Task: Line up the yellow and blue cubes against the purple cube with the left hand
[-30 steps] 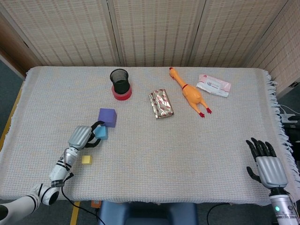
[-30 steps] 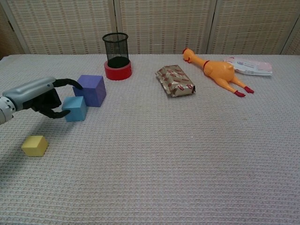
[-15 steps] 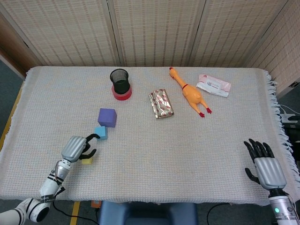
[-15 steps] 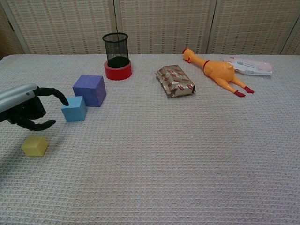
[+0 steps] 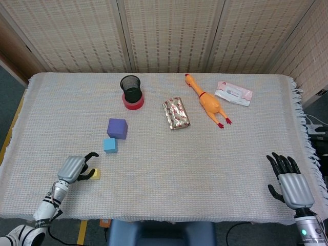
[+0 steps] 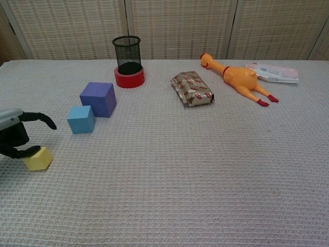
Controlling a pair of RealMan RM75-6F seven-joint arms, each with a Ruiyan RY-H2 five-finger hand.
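Yellow is the color of the small cube (image 5: 95,174) near the lower left of the head view. The left hand (image 5: 72,168) is right beside it, and in the chest view one dark finger (image 6: 26,151) lies on the yellow cube's top edge. Another finger sticks out above it, apart from the first. The hand touches the cube but does not wrap around it, and it holds nothing.

The blue cube (image 5: 110,145) sits a little higher in the head view, up and to the right of the yellow one. Its corner is just beside the purple cube (image 5: 117,128), which is the biggest of the three. The pictures do not make clear if the blue and purple cubes touch. The yellow cube is well apart from both of them.

The right hand (image 5: 292,182) rests at the lower right corner of the head view, with its fingers spread and nothing in it.

The tabletop (image 5: 154,174) is covered with a pale woven cloth. Near the top of the frame stands a black mesh cup (image 5: 131,88) inside a red ring (image 5: 133,102). To its right lie a shiny foil packet (image 5: 176,113), an orange rubber chicken (image 5: 207,101) and a white and pink packet (image 5: 233,93).
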